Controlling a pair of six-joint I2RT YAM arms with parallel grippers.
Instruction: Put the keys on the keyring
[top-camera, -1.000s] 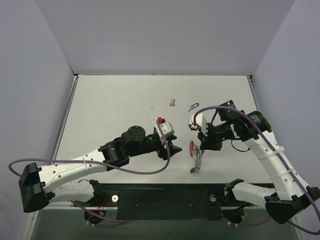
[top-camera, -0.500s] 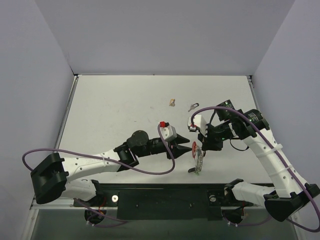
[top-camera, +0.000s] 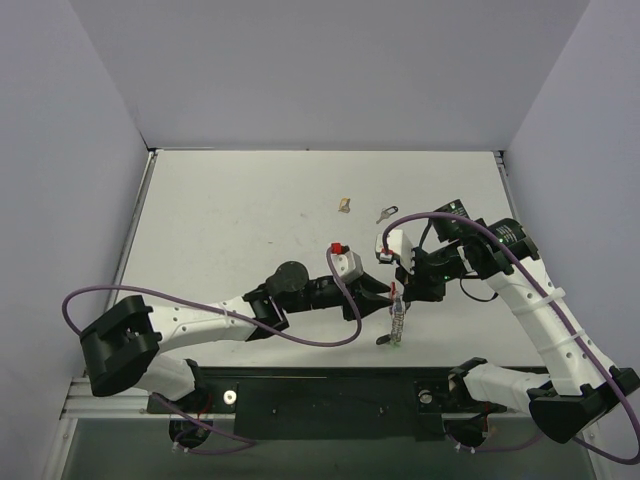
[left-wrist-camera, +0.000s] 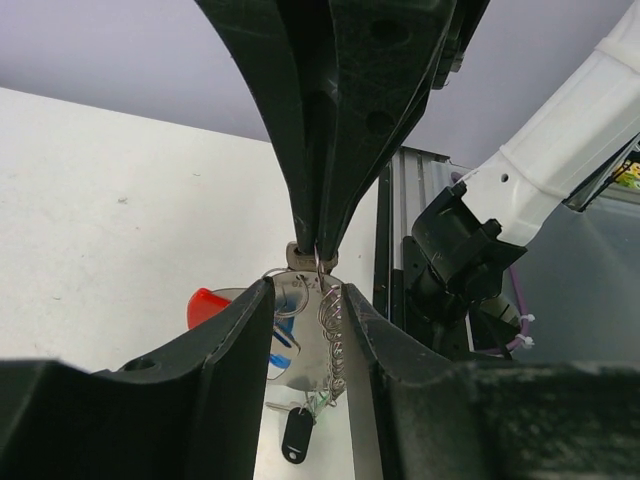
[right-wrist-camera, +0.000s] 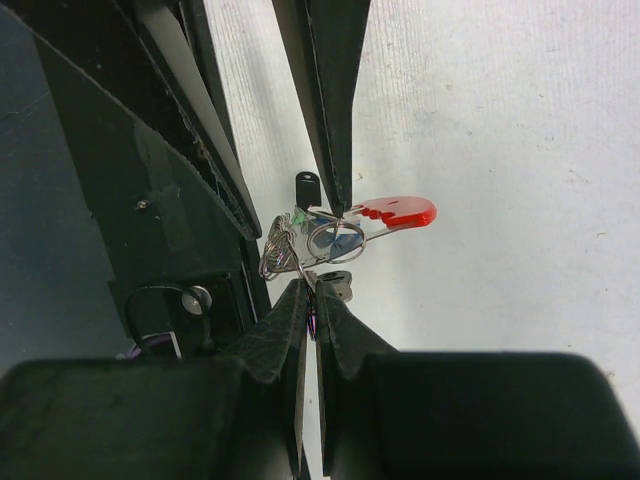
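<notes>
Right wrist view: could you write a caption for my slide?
Right gripper pinches the keyring, red tag sideways; left gripper meets it from opposite.

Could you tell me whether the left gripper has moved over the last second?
Yes: the left gripper moved right, ending below the loose key in the top view, at the keyring.

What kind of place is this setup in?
Most likely a robotics lab test cell: a bare white table boxed in by plain panels, a left arm and right arm mounted by a black rail, and a keyring between them.
</notes>
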